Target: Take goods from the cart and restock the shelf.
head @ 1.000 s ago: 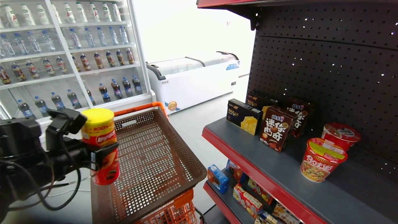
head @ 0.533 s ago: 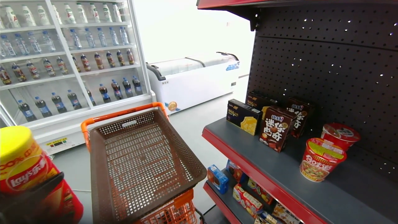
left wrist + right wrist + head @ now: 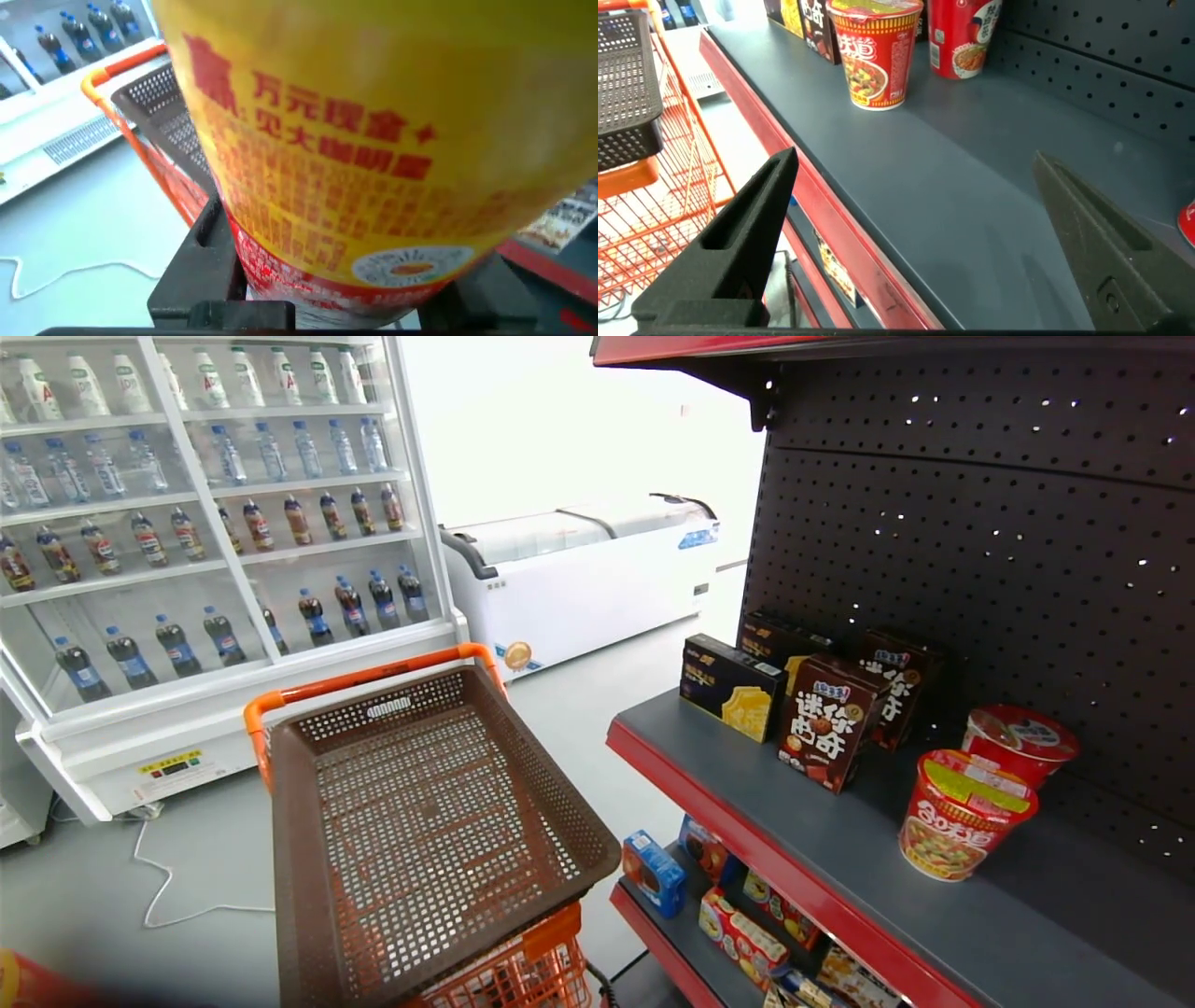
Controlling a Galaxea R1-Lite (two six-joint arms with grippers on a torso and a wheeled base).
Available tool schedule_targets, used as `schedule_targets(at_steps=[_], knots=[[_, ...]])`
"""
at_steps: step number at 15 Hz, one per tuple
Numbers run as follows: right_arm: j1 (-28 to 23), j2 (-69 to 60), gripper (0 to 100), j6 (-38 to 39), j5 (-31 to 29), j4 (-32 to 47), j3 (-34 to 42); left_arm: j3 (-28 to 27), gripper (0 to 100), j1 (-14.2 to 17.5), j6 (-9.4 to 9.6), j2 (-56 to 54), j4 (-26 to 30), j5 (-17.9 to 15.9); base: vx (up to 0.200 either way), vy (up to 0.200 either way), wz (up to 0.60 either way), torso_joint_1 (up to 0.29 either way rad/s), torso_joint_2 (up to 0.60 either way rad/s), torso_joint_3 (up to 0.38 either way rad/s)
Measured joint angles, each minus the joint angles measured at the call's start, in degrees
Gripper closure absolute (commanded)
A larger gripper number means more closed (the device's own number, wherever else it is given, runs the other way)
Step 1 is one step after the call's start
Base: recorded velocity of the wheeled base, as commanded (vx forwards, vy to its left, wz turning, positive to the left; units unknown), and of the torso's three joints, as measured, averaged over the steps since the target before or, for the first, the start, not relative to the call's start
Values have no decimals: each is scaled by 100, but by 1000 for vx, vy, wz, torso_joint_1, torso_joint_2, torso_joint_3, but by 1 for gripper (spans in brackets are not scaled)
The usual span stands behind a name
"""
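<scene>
In the left wrist view my left gripper (image 3: 346,294) is shut on a yellow and red chips can (image 3: 374,140), its black fingers (image 3: 198,271) on either side of the can's lower part. A red sliver of the can (image 3: 23,985) sits at the head view's bottom left corner. The brown cart basket (image 3: 308,859) with its orange handle (image 3: 364,677) holds no goods. My right gripper (image 3: 915,163) is open with nothing between its fingers, just above the grey shelf board (image 3: 971,187), a short way from a red cup noodle (image 3: 873,56).
On the shelf (image 3: 747,775) stand several dark snack boxes (image 3: 831,723) and two red noodle cups (image 3: 962,812); bare board lies in front of them. A lower shelf holds more boxes (image 3: 653,873). A drinks fridge (image 3: 187,523) and chest freezer (image 3: 579,579) stand behind the cart.
My left arm with the chips can has swung left and nearer the head camera, from beside the cart basket to the head view's bottom left corner. The cart and shelf goods have not moved.
</scene>
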Motion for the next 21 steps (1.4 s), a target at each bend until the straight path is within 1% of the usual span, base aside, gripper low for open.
schedule_targets(at_steps=[2,4,5,9,20,21], knots=[[0,0,0,0,1,0,0,5,100,2,55,-518,628,9,0,0,-600,0,-7,5],[0,0,0,0,0,2,0,-13,100,2,66,-940,1078,15,0,0,-600,12,2,2],[0,0,0,-2,0,-5,0,-11,100,0,66,-1111,1198,23,0,0,-600,-7,2,7],[0,0,0,-2,0,-2,0,38,100,-11,71,-1378,1201,17,0,0,-600,4,4,1],[0,0,0,-2,0,0,0,74,100,-35,44,-1460,1212,15,0,0,-600,2,1,3],[0,0,0,0,0,0,0,79,100,-35,44,-1469,1214,15,0,0,0,0,0,0]])
